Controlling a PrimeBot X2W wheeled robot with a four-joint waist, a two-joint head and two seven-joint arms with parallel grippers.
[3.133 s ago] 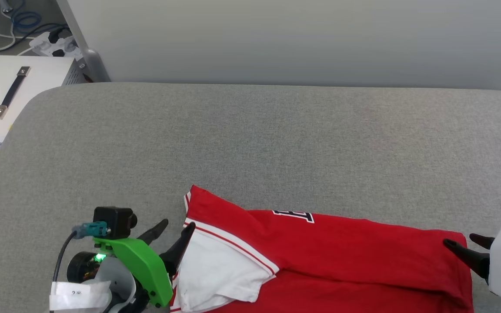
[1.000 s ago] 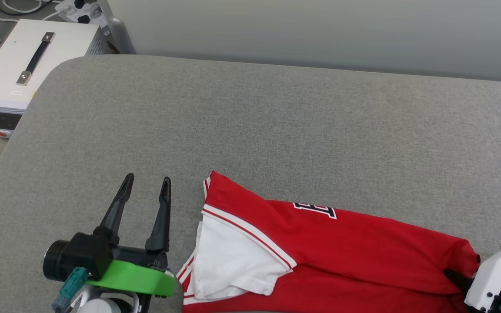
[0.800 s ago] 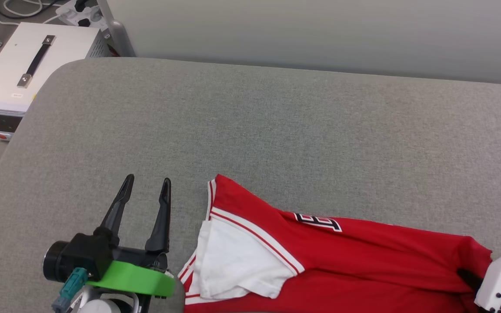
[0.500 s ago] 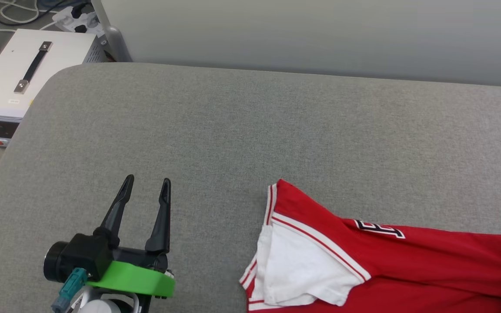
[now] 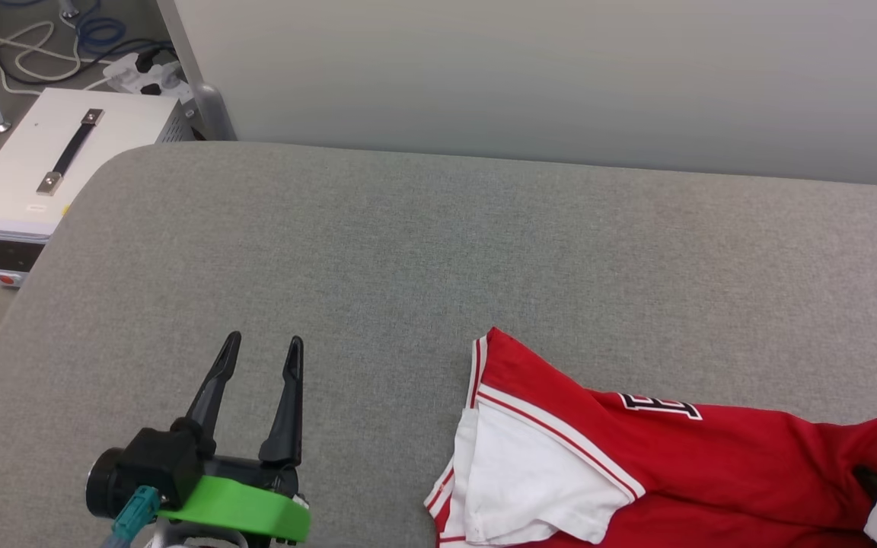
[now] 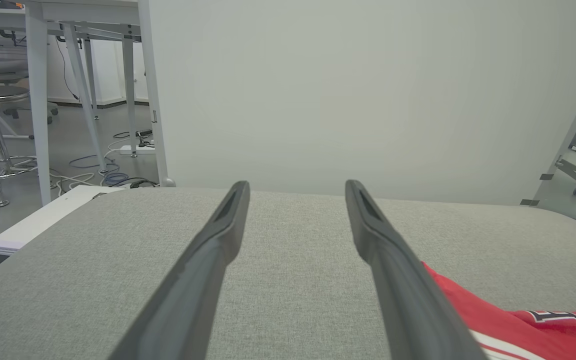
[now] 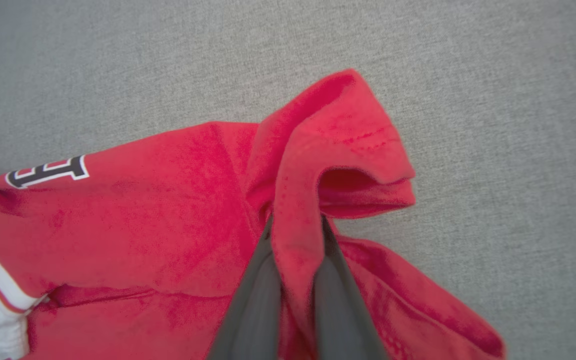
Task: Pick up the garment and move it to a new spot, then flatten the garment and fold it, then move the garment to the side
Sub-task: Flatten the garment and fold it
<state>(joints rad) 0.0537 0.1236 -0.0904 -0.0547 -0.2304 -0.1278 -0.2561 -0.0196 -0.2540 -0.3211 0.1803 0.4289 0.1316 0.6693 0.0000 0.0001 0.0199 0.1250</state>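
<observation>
Garment point(image 5: 712, 464) slid right — right pincer point(image 7: 295, 227) gripping it.

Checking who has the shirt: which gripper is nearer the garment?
Right. The right gripper is shut on a fold of the garment at its right end. The left gripper stands open above the gray surface, left of the garment and not touching it.

The garment point(image 5: 712, 457) now farther right, well apart from the left pincer point(image 5: 265, 339), hem inside the right pincer point(image 7: 295, 240).
</observation>
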